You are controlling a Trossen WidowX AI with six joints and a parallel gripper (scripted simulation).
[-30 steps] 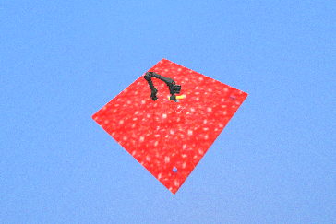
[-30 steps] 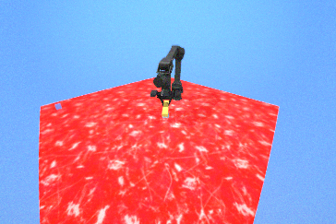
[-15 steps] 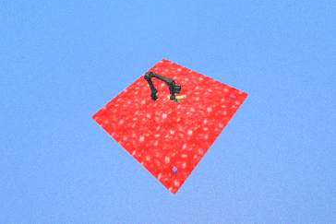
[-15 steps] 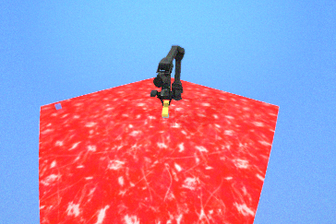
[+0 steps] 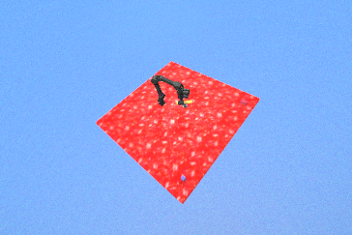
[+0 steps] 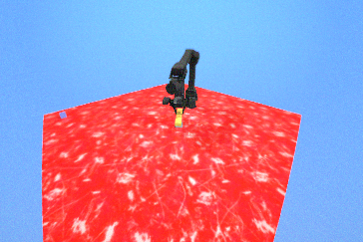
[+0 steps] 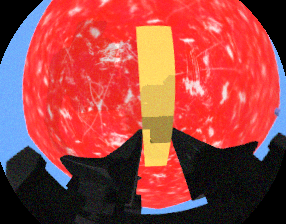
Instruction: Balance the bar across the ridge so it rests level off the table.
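Note:
A yellow bar [image 5: 190,102] [image 6: 179,119] [image 7: 155,63] lies lengthways out from under my gripper [image 5: 181,101] [image 6: 178,107] [image 7: 160,157]. In the top view a small dark ridge [image 5: 184,105] shows just under the bar near the gripper. In the wrist view the bar's near end sits between my fingers, with a thin gap of red table showing on its right side. A darker patch crosses the bar just ahead of the fingertips. The fingers stand slightly wider than the bar. I cannot tell whether the bar's far end is off the table.
The red speckled table [image 5: 145,134] [image 6: 150,183] [image 7: 74,83] spreads wide around the arm. A small blue block [image 5: 183,178] [image 6: 63,115] lies near one corner, and a small purple block [image 5: 244,101] near another edge, both far from the gripper.

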